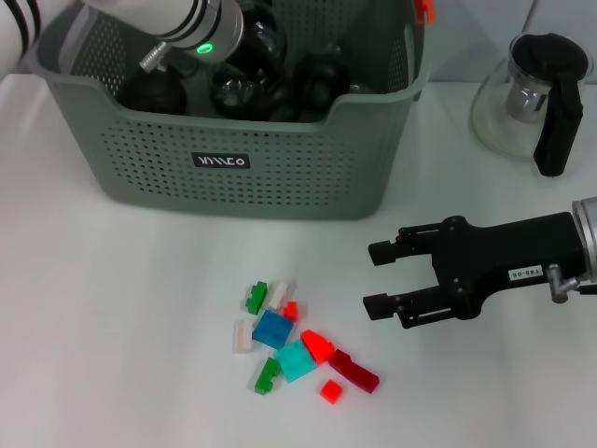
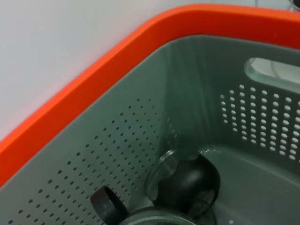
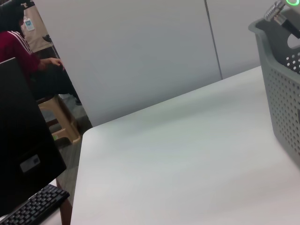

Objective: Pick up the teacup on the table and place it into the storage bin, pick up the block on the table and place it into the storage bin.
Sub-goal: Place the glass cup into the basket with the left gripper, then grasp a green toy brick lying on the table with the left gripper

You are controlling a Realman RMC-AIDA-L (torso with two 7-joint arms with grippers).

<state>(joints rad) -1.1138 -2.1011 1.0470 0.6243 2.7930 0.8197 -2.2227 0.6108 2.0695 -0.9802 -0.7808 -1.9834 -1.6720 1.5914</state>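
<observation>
White counter [image 1: 112, 327] up front, storage bin [image 1: 252, 140] at the far side w/ dark teacups [image 1: 322, 79] inside. Left arm reaches down into the bin; its gripper is hidden, can't tell its state. Right gripper [image 1: 378, 278] hovers low, fingers spread wide, holding nothing, just beside the blocks [image 1: 298, 341] scattered near the bin's front. Glass teapot [image 1: 536, 93] sits behind it. Left wrist view shows the bin's orange rim [image 2: 117, 61] & perforated inner wall; right wrist view alone shows a seated person [image 3: 28, 56] and keyboard [image 3: 35, 206] off-counter.
</observation>
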